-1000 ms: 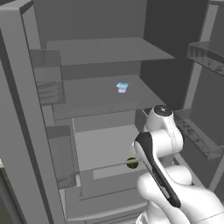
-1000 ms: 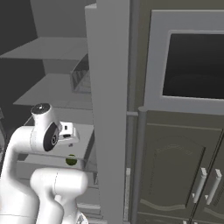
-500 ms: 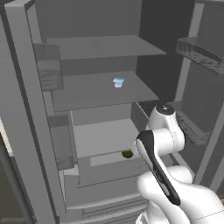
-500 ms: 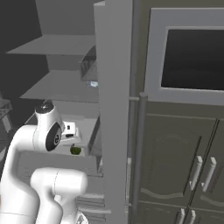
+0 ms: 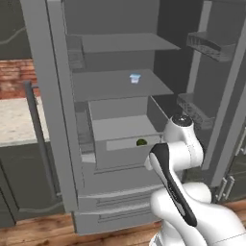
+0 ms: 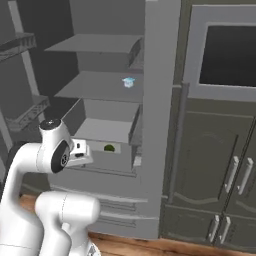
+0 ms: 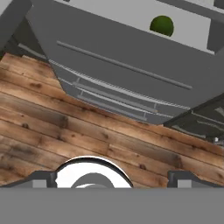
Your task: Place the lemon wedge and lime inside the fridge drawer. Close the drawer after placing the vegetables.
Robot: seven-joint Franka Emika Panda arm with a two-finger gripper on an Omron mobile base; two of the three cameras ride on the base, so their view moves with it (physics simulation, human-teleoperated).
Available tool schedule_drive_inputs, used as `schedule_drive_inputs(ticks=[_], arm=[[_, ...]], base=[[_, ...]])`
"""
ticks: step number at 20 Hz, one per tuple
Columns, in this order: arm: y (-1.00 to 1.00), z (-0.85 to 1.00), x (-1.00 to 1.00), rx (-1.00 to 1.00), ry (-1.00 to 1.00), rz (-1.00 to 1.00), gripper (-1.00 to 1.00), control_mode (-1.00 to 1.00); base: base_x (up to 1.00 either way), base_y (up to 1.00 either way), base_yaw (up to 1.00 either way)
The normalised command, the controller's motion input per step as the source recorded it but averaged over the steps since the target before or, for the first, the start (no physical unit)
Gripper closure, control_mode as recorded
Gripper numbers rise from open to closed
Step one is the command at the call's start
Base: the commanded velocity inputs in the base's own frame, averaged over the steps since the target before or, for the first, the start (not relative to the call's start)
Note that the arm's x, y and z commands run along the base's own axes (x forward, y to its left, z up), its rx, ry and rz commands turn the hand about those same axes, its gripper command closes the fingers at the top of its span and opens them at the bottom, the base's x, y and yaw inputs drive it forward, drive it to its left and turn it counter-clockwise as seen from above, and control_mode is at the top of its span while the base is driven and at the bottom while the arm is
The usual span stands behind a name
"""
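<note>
Lime [image 5: 141, 142] now inside fridge drawer [image 5: 126, 155], drawer open; gripper [image 7: 112, 177] released, empty, drawn back from drawer; wedge unseen, closing pending.

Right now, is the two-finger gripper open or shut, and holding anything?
Gripper: open, holding nothing; small dark green lime sits apart, in the grey fridge drawer.

Flat, even rendered light, dim grey inside the fridge [image 5: 120, 86], soft shadows, slightly blurry, no glare
</note>
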Motion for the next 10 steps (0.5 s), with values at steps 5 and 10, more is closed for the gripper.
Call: schedule_drive_inputs(ticks=[5,10], arm=[[0.00,0.00,0.00,0.00,0.00,0.00,-1.00,1.00],[0.00,0.00,0.00,0.00,0.00,0.00,-1.00,1.00]], base=[[-0.67,1.00,0.33],[-0.62,1.00,0.52]])
